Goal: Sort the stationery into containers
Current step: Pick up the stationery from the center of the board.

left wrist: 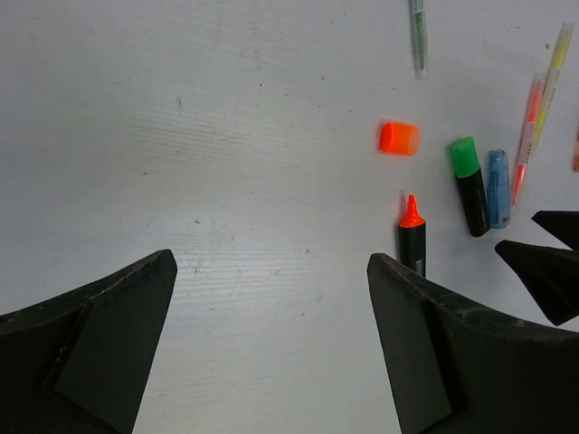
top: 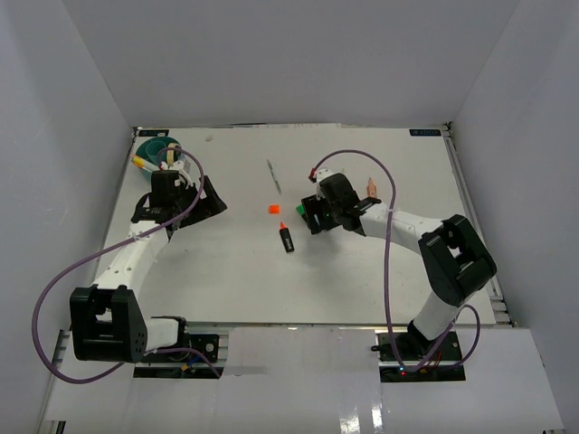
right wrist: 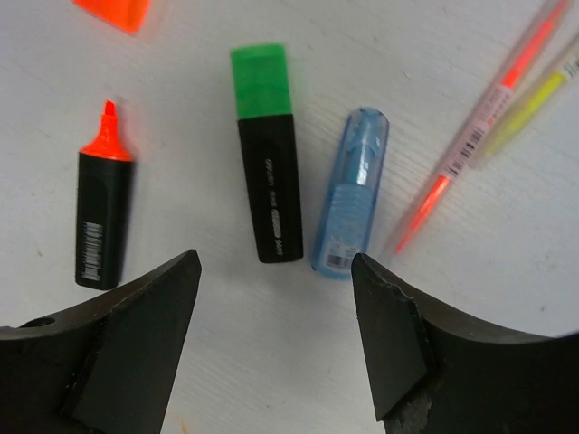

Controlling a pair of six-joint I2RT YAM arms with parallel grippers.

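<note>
My right gripper [right wrist: 276,271] hangs open low over the table with nothing between its fingers. Just ahead of its tips lie a green-capped black highlighter [right wrist: 267,149] and a blue one [right wrist: 351,192], side by side. An uncapped orange-tipped black highlighter [right wrist: 103,197] lies to their left, its orange cap [right wrist: 116,11] beyond it. A thin red pen [right wrist: 479,127] and a yellow pen [right wrist: 534,99] lie at the right. My left gripper [left wrist: 271,271] is open over bare table. The round teal container [top: 156,149] stands in the far left corner, behind the left arm.
A thin green pen [top: 273,175] lies alone further back. A small tan piece [top: 372,187] rests behind the right arm. White walls close in the table [top: 226,289] on three sides. Purple cables loop off both arms.
</note>
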